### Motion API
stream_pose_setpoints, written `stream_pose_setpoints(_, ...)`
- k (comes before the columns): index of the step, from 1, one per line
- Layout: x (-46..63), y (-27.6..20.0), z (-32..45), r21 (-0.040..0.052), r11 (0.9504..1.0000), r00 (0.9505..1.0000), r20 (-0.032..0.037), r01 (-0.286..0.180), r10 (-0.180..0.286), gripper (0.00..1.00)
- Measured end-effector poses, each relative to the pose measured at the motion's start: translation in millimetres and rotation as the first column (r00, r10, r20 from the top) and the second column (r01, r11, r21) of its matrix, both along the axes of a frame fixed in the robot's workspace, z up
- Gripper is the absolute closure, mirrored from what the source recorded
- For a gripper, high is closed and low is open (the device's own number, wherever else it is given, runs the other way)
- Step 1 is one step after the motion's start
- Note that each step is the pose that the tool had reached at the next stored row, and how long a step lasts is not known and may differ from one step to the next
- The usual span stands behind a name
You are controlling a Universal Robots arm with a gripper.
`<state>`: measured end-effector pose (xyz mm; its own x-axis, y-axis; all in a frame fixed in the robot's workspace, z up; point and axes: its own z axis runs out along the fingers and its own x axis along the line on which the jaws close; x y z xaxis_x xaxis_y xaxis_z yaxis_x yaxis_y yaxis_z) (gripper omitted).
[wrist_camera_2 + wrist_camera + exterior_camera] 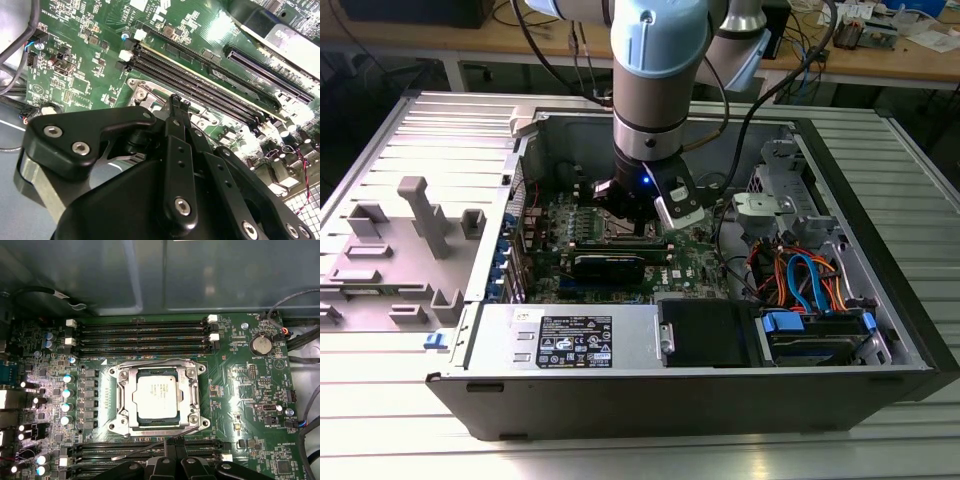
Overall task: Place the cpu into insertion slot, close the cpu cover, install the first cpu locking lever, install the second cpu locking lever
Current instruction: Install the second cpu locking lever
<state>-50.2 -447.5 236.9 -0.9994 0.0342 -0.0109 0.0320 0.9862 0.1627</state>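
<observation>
The case lies open on a ribbed metal table; workbenches stand behind. My gripper, fingers together, hovers at the socket's edge. The cpu sits in the slot under the cover. My arm hides the socket in the exterior view.

Cpu in insertion slot, cpu cover over it; memory slots beside.

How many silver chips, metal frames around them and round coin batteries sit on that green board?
cpu: 1
cpu cover: 1
coin battery: 1
Total: 3
</observation>
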Motion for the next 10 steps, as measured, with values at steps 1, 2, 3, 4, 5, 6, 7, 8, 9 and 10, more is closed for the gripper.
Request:
stream_pose_setpoints(1,0.0,0.0,0.0,0.0000,1.0000,1.0000,0.0000,0.000,0.000,0.89)
stream_pose_setpoints(2,-0.1,0.0,0.0,-0.0001,1.0000,1.0000,-0.0001,0.000,0.000,0.89)
stream_pose_setpoints(3,-0.1,0.0,0.0,0.0000,1.0000,1.0000,0.0000,0.000,0.000,0.89)
stream_pose_setpoints(4,-0.1,0.0,0.0,0.0000,1.0000,1.0000,0.0000,0.000,0.000,0.89)
stream_pose_setpoints(5,-0.1,0.0,0.0,0.0000,1.0000,1.0000,0.0000,0.000,0.000,0.89)
stream_pose_setpoints(6,-0.1,0.0,0.0,0.0000,1.0000,1.0000,0.0000,0.000,0.000,0.89)
stream_pose_setpoints(7,-0.1,0.0,0.0,0.0000,1.0000,1.0000,-0.0001,0.000,0.000,0.89)
stream_pose_setpoints(8,-0.1,0.0,0.0,0.0000,1.0000,1.0000,0.0000,0.000,0.000,0.89)
stream_pose_setpoints(9,-0.2,0.0,0.0,0.0000,1.0000,1.0000,0.0000,0.000,0.000,0.89)
stream_pose_setpoints(10,-0.2,0.0,0.0,0.0000,1.0000,1.0000,0.0000,0.000,0.000,0.89)
